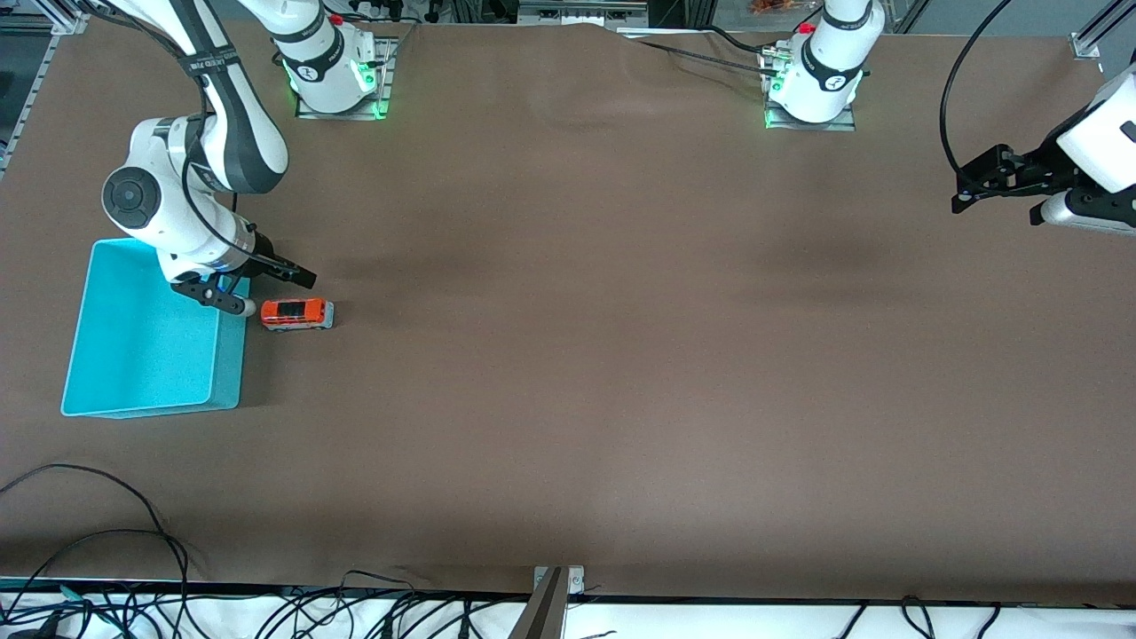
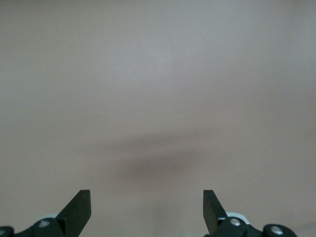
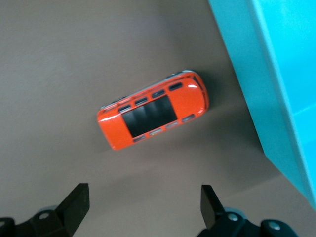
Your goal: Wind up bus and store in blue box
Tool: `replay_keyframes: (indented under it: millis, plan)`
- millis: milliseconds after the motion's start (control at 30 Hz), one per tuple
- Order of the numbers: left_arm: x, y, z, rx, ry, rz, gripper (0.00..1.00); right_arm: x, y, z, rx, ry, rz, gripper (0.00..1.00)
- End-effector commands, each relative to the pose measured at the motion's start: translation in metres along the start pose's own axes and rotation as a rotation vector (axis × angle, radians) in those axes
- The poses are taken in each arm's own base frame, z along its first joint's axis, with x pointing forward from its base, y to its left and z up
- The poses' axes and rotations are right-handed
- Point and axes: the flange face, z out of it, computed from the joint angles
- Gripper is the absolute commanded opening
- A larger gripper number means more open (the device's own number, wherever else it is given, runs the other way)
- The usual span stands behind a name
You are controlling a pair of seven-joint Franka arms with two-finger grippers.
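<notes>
Two claws are mine, and neither one is gripping anything. My right gripper (image 1: 257,286) is hanging low at the right arm's end of the table, its fingers spread wide, over the edge of the blue box (image 1: 142,390) where the box wall meets the brown table (image 1: 568,355). Just beside that claw, the bus (image 1: 297,314) is sitting upright on its wheels on the table, outside the box and close to its wall, though from the front view I cannot quite tell whether the two are touching. Looking down through my right wrist view, I am seeing the bus (image 3: 154,110) lying ahead of my open fingers (image 3: 76,202), its orange-red body and dark roof panel facing up at me, turned at a slant to the line between my fingertips, with a sliver of bare table showing between it and the turquoise wall of the blue box (image 3: 256,84). My left gripper (image 1: 998,186) is waiting at the left arm's end of the table, well apart from the bus and the box, held over bare table. In my left wrist view its fingers (image 2: 79,210) are standing wide apart, with only the brown surface and a soft shadow under them.
</notes>
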Motion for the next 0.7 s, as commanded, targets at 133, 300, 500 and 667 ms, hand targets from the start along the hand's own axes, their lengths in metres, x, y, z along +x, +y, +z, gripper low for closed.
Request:
replay_keyframes:
  millis: [133, 300, 500, 667]
  plan:
    - [0.004, 0.0, -0.005, 0.01, -0.011, -0.007, 1.0, 0.008, 0.007, 0.015, 0.037, 0.035, 0.296, 1.0]
    - [0.004, 0.0, -0.006, 0.01, -0.009, -0.007, 1.0, 0.013, 0.005, 0.019, 0.059, 0.062, 0.414, 1.0]
    - [0.004, 0.0, -0.006, 0.01, -0.009, -0.007, 1.0, 0.019, 0.003, 0.026, 0.088, 0.091, 0.5, 1.0]
    - [0.004, 0.0, -0.005, 0.013, -0.011, -0.008, 1.0, 0.024, 0.011, 0.036, 0.085, 0.086, 0.532, 1.0]
